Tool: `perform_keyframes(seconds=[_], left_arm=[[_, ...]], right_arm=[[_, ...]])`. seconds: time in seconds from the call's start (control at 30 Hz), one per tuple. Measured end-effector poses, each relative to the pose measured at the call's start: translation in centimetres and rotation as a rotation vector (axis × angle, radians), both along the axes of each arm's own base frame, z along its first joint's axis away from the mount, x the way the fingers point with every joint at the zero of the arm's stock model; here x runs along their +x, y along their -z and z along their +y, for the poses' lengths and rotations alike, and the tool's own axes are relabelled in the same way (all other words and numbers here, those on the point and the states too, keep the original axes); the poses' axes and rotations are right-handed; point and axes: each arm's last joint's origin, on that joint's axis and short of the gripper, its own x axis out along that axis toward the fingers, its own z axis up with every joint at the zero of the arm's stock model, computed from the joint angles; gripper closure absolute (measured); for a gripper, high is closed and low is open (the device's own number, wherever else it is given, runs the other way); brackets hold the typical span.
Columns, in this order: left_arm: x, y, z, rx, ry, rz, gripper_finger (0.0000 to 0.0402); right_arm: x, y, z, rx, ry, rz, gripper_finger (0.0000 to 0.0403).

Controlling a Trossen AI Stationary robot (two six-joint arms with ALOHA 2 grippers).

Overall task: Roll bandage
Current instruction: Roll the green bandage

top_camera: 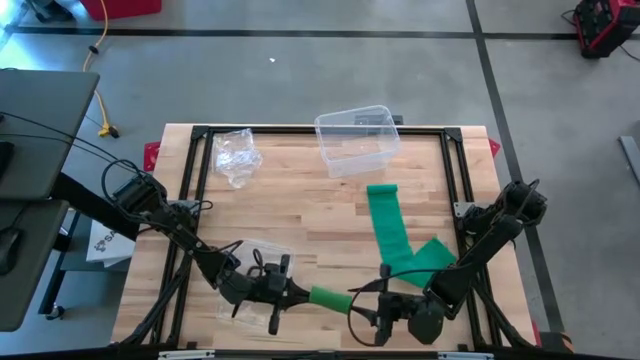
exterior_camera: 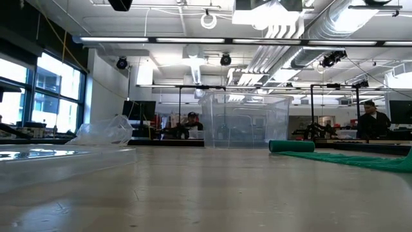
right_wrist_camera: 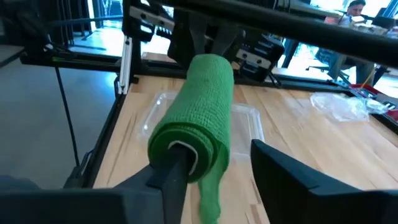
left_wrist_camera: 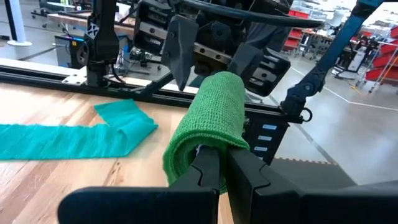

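The green bandage is partly wound into a roll (top_camera: 330, 297) that hangs level above the table's near edge, between my two grippers. A separate green strip (top_camera: 392, 232) lies flat on the wood, runs toward the far side and is folded over at one spot (top_camera: 436, 254); its far end (exterior_camera: 291, 146) is curled. My left gripper (left_wrist_camera: 225, 177) is shut at the roll's left end. My right gripper (right_wrist_camera: 233, 177) is open at the roll's right end, one finger at the roll's hollow and the other standing apart outside. My left gripper's shut fingers (left_wrist_camera: 208, 171) reach level from the table's left into the roll's near end (left_wrist_camera: 186, 152), which is wound around their tips. The roll lies along the fingers, clear of the table. My right gripper has one finger (right_wrist_camera: 174, 177) with its tip in the roll's open end (right_wrist_camera: 181, 151), coming level from the table's right along the roll. The other finger (right_wrist_camera: 292, 177) stands outside, apart from the roll. A slack tail (right_wrist_camera: 209, 190) hangs below.
A clear plastic box (top_camera: 357, 138) stands at the far middle, a crumpled clear bag (top_camera: 237, 152) at the far left. A flat clear lid (top_camera: 262, 258) lies under my left gripper. Black frame rails (top_camera: 455, 170) border the table. People sit in the room beyond.
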Motion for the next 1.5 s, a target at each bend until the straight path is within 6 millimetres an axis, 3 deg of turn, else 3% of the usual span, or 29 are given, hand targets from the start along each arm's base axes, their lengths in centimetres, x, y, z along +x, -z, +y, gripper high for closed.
perform_keyframes(seconds=[0.37, 0.6, 0.83, 0.93, 1.13, 1.23, 1.5], left_arm=[[-0.1, 0.1, -0.1, 0.013, 0.005, 0.005, 0.0395], [-0.4, 0.1, -0.1, 0.042, 0.07, 0.053, 0.0322], [-2.1, -0.1, 0.9, 0.113, 0.059, 0.249, 0.0235], [-3.6, -0.9, 1.1, 0.127, 0.033, 0.277, 0.0218], [-5.6, -2.2, 1.0, 0.149, -0.02, 0.154, 0.0217], [-5.1, -2.2, 0.5, 0.163, -0.041, 0.057, 0.0219], [-1.6, -3.5, -2.0, 0.278, 0.058, -0.182, 0.022]], right_arm=[[0.5, -0.2, -0.2, 0.013, -0.051, 0.0, 0.0391], [0.0, -0.3, 0.2, 0.013, -0.055, -0.006, 0.0397], [-1.2, -1.0, 0.8, 0.009, -0.055, -0.022, 0.0399], [-1.7, -1.7, 0.9, 0.006, -0.063, -0.035, 0.04], [-1.9, -2.0, 0.9, -0.015, -0.084, -0.032, 0.0401], [-2.1, -2.3, 0.9, -0.035, -0.119, -0.029, 0.0401], [-4.5, -6.6, 0.5, 0.0, -0.384, -0.087, 0.0402]])
